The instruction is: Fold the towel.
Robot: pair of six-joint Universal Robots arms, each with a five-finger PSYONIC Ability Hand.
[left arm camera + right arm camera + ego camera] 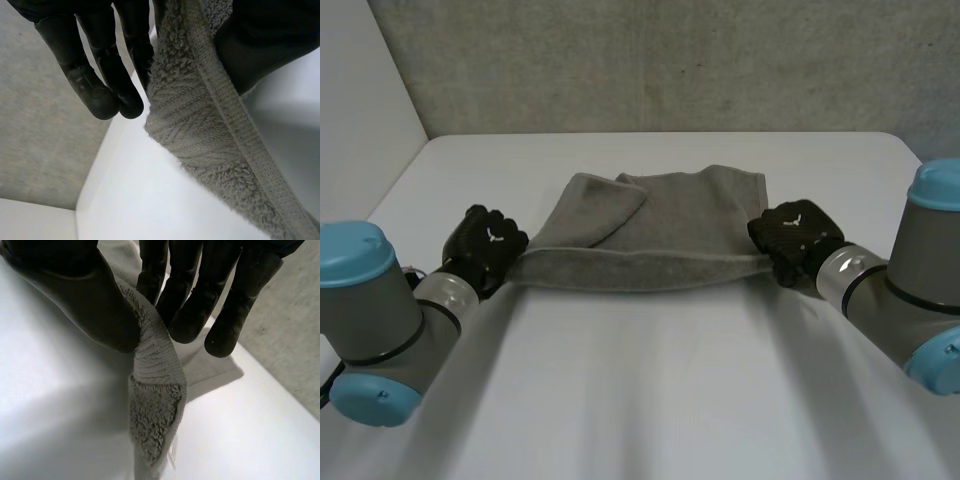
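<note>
My left hand [485, 245] and right hand [795, 235] each pinch a near towel [650, 235] corner. Wrist views show thumb-against-fingers grips; head view shows the taut edge between them.

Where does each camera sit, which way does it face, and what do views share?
Head view: between and behind the arms, looking down at the table; shows both arms, left robot hand and right robot hand holding the towel.
Left wrist view: on that wrist, looking along its palm; its fingers and thumb pinch towel.
Right wrist view: likewise on the right wrist; its fingers and thumb pinch towel.
Shared: towel and table.
</note>
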